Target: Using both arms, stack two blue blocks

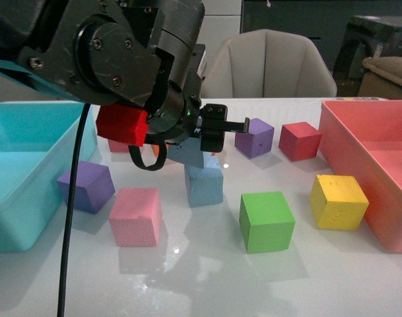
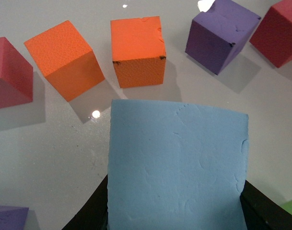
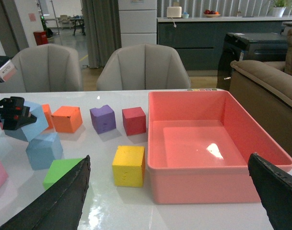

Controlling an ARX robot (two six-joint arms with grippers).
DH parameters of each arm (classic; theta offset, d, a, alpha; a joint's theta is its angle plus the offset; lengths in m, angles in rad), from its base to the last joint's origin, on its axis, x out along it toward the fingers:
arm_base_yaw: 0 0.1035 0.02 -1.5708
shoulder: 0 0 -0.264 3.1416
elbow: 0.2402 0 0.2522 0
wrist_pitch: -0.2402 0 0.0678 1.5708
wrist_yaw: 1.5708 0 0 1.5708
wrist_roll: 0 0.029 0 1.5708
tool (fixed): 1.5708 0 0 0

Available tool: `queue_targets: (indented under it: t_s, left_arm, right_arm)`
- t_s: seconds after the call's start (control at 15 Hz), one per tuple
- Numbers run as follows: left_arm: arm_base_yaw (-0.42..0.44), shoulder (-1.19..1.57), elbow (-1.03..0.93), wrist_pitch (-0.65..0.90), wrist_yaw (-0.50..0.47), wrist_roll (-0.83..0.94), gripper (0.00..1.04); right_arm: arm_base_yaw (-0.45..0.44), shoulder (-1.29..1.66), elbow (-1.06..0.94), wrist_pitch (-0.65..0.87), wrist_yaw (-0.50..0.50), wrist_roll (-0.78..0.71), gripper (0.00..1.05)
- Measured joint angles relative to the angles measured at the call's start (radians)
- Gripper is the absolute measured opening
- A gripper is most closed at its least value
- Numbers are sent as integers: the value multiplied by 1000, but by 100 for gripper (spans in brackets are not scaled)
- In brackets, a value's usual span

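- Grip first: our left claw is clenched on one blue block. Its dark fingers press against two opposite sides of the foam, and the block fills the lower middle of the left wrist view.
- From the front we see that held block tilted, hanging under the claw and clear of the table.
- The second blue block sits on the table directly below the left claw, a little to its right. The held block's lower edge is close over its top face, and we cannot tell whether the two touch.
- Our right claw is released, its fingers spread wide with nothing between them. It hangs well to the right of the left claw. The pink bin lies just ahead of it, with a yellow cube beside the bin.
- Beyond the left claw we see an orange cube and a second orange cube. A purple cube and a red cube sit farther to its right.
- Nearer to us than the left claw, a pink cube and another purple cube lie to its left, and a green cube lies to its right.
- The turquoise bin stands far out to the left claw's left.
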Motion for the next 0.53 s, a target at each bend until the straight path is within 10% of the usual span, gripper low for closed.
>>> queue_targets:
  t_s: [0.53]
  left_arm:
    - [-27,112,100,-42,-37,-103,48]
  right_arm:
    - [0,0,0,0,0,0,98]
